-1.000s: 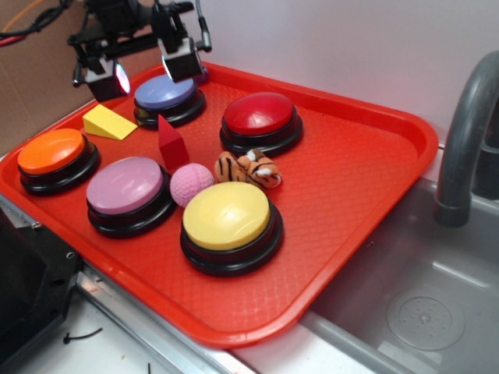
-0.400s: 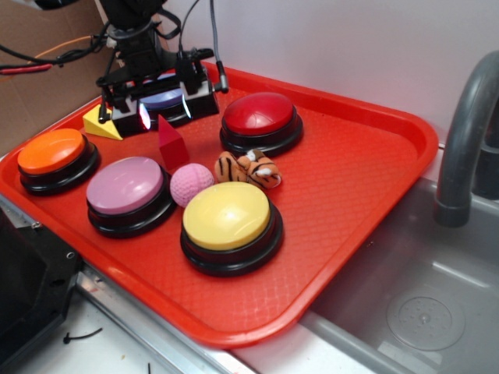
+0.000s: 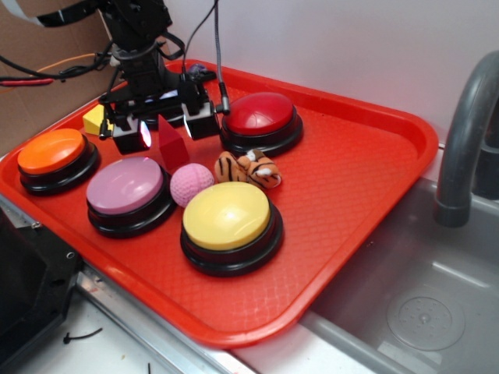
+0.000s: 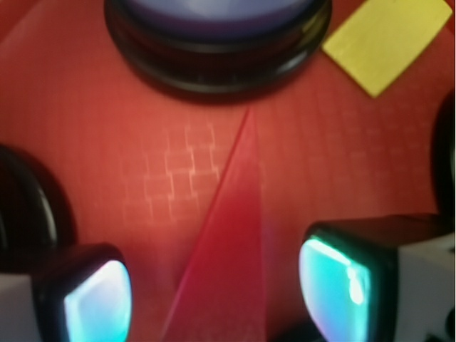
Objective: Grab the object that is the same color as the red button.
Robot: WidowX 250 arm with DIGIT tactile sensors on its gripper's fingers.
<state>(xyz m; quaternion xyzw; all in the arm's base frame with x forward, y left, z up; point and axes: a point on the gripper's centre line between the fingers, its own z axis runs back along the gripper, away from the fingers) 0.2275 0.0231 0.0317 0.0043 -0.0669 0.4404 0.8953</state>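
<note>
altogether the red tray (image 3: 366, 156) carries five dome buttons on black bases: one orange button (image 3: 51, 152), one pink-topped button (image 3: 125, 185), one yellow button (image 3: 226, 216), one red button (image 3: 258, 114) and one blue-purple button (image 4: 217, 28), which the exterior view hides behind the arm and the wrist view shows across its top edge. loose things include one red pyramid block (image 3: 171, 142), one yellow wedge (image 3: 94, 119), one pink ball (image 3: 191, 184) and one small striped tiger toy (image 3: 248, 169).

the gripper (image 3: 165, 126) hangs low over the tray with its jaws apart, one finger on each side of the red pyramid block (image 4: 226, 256); whether the pads touch it cannot be told. in the wrist view the block's point rises between the two glowing fingertips (image 4: 335, 285) toward the blue-purple button, with the yellow wedge (image 4: 388, 39) at the upper right.

the block stands upright on the tray, between the pink-topped button and the red button, just behind the pink ball. the tiger toy lies beside the ball, in front of the red button. one grey faucet (image 3: 468, 132) stands over a sink (image 3: 421, 296) off the tray's right end.
</note>
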